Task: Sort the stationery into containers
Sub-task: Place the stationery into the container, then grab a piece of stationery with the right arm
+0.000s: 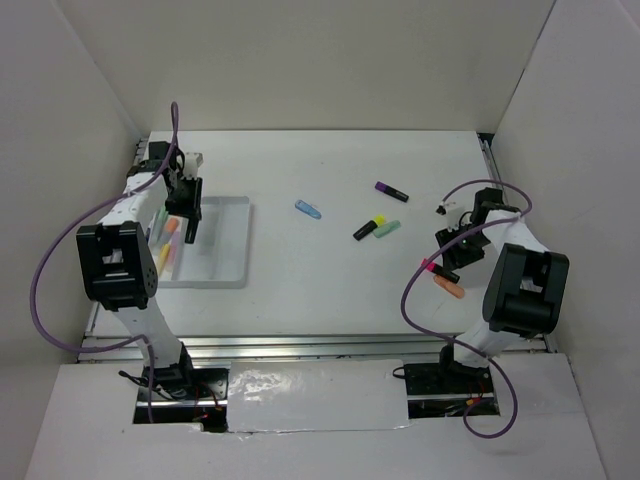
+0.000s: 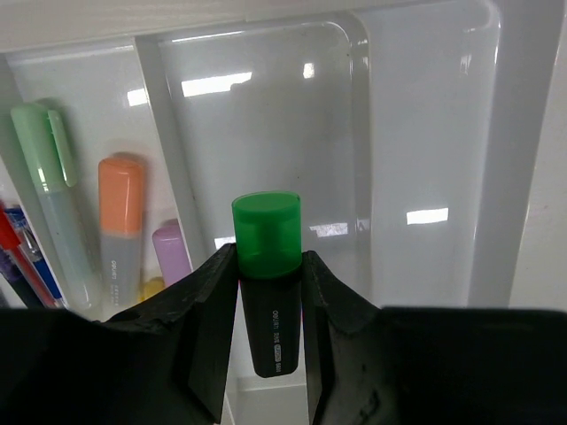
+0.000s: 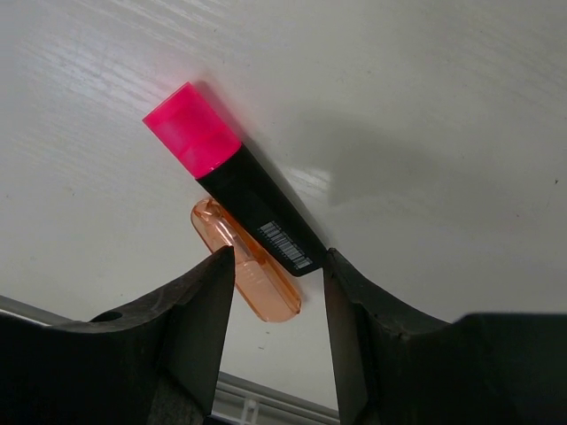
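My left gripper (image 1: 187,222) (image 2: 269,270) is shut on a black highlighter with a green cap (image 2: 266,226) and holds it over a compartment of the white divided tray (image 1: 228,250) (image 2: 425,133). The compartments to its left hold mint (image 2: 49,177), orange (image 2: 122,221) and purple (image 2: 168,252) highlighters and thin pens (image 2: 22,257). My right gripper (image 1: 452,252) (image 3: 277,266) is open, just above the table. The black end of a pink-capped highlighter (image 1: 434,267) (image 3: 239,190) and an orange marker (image 1: 450,288) (image 3: 252,279) lie between its fingers.
A blue pen (image 1: 309,209), a purple marker (image 1: 391,190), a black and yellow highlighter (image 1: 368,228) and a mint one (image 1: 388,229) lie in the middle of the table. A small black and white piece (image 1: 441,209) is part of the right arm. White walls enclose the table.
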Action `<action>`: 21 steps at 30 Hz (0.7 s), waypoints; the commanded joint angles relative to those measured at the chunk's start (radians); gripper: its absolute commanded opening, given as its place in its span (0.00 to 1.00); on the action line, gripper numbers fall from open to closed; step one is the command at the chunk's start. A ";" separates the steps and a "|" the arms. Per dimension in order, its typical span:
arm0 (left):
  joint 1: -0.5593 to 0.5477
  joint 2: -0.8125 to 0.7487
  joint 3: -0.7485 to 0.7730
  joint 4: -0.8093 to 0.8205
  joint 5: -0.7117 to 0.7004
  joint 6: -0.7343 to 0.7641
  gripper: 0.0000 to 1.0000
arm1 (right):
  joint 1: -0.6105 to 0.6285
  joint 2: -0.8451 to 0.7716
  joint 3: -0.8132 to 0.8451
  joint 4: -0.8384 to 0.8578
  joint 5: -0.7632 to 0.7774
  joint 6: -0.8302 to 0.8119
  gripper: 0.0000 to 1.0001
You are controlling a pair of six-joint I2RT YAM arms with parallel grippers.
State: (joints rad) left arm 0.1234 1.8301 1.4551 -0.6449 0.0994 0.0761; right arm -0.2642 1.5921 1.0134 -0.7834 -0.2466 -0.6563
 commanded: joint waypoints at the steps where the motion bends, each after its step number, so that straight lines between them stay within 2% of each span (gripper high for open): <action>1: 0.007 0.011 0.047 0.011 0.003 0.014 0.44 | 0.010 0.023 0.036 0.026 0.007 -0.019 0.51; 3: 0.007 0.009 0.048 0.008 0.011 0.011 0.53 | 0.010 0.032 0.047 0.007 0.004 -0.026 0.50; 6: 0.007 0.000 0.042 0.016 0.008 0.010 0.58 | 0.010 0.042 0.053 -0.001 0.000 -0.043 0.50; 13: 0.007 -0.005 0.033 0.008 0.023 -0.005 0.60 | 0.022 0.069 0.040 0.012 0.033 -0.080 0.49; 21: 0.007 -0.023 0.074 -0.030 0.080 -0.032 0.61 | 0.046 0.118 0.040 0.038 0.079 -0.103 0.54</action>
State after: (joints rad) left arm 0.1242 1.8351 1.4784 -0.6628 0.1337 0.0700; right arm -0.2310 1.6962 1.0275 -0.7788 -0.1959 -0.7387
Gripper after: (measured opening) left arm 0.604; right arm 0.535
